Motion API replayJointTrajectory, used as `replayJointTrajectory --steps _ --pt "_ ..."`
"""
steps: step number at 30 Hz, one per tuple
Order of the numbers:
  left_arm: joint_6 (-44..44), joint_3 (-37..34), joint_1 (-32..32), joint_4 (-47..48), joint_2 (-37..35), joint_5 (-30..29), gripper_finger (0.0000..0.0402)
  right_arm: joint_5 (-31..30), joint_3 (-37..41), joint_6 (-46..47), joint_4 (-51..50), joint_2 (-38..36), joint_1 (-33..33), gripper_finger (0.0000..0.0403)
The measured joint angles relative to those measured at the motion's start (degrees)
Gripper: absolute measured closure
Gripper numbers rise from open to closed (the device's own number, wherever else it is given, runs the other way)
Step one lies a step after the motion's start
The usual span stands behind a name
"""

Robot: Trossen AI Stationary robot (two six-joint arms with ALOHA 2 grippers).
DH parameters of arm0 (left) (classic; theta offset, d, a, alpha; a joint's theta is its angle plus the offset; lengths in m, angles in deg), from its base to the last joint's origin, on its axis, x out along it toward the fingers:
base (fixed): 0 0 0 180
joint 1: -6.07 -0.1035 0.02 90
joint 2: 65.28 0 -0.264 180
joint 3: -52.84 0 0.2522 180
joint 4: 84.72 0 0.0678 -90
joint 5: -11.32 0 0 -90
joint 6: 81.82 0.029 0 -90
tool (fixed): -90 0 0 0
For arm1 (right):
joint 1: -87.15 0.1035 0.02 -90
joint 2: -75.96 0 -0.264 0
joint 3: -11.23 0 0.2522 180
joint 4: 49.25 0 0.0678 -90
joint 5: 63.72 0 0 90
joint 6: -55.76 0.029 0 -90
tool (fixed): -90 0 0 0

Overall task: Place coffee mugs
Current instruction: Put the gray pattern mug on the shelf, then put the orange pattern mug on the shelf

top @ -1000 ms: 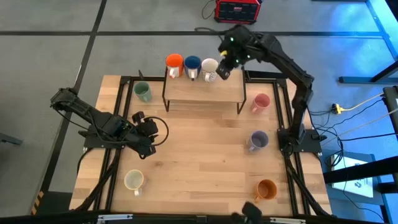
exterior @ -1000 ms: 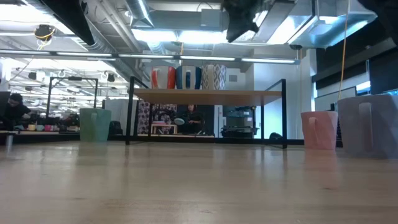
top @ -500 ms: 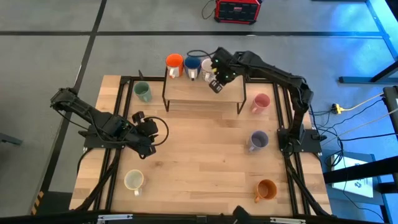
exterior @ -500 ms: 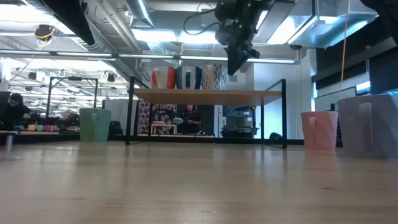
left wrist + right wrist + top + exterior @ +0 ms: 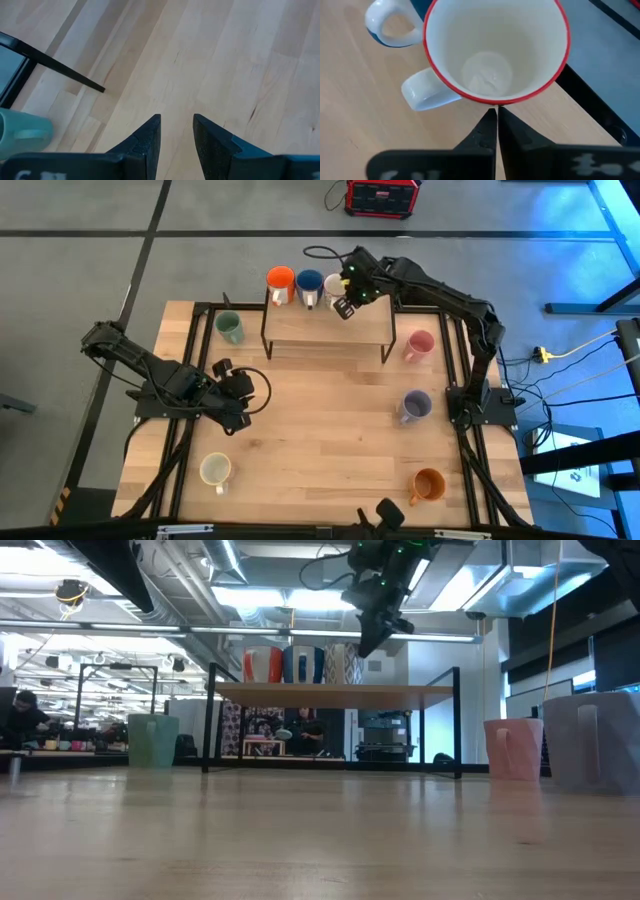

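Note:
Three mugs stand in a row on a small raised shelf (image 5: 325, 330) at the table's far side: orange-red (image 5: 280, 278), dark blue (image 5: 309, 282) and white (image 5: 335, 285). In the right wrist view the white mug (image 5: 495, 45) has a red rim and its handle (image 5: 420, 92) lies beside the dark blue mug's handle (image 5: 390, 25). My right gripper (image 5: 496, 111) is shut, its tips right at the white mug's near wall (image 5: 343, 305) (image 5: 365, 648). My left gripper (image 5: 176, 120) is open and waits well above the table's left part (image 5: 240, 385). My right gripper's shut fingertips (image 5: 490, 117) come slanting from above and stand against the white mug's outer wall just under its red rim (image 5: 492, 102), on the near side. Whether they touch it, I cannot tell. The mug stands upright on the shelf.
On the table stand a sage green mug (image 5: 229, 328) far left, a cream one (image 5: 214, 470) near left, and pink (image 5: 419, 344), lavender (image 5: 415, 405) and amber orange (image 5: 428, 485) mugs along the right side. The middle of the table (image 5: 320, 420) is bare wood.
My right gripper has come down from high above the shelf's far right corner and moved toward the table's left, ending with its tips at the white mug. The mugs have stayed where they were.

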Motion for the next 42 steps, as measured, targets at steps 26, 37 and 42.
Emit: replayJointTrajectory --steps 26,37,42 --pt "1.3 0.0 0.0 -0.5 0.0 0.5 0.0292 0.1 -4.3 0.8 -10.2 -4.5 5.3 0.0402" --pt "14.0 0.0 0.0 -20.6 0.2 3.8 0.0292 3.5 17.4 13.9 16.7 -18.2 43.2 0.0402" --pt "17.5 0.0 0.4 -30.8 2.5 10.3 0.0292 -4.9 37.5 26.0 40.8 -20.4 53.7 0.0402"
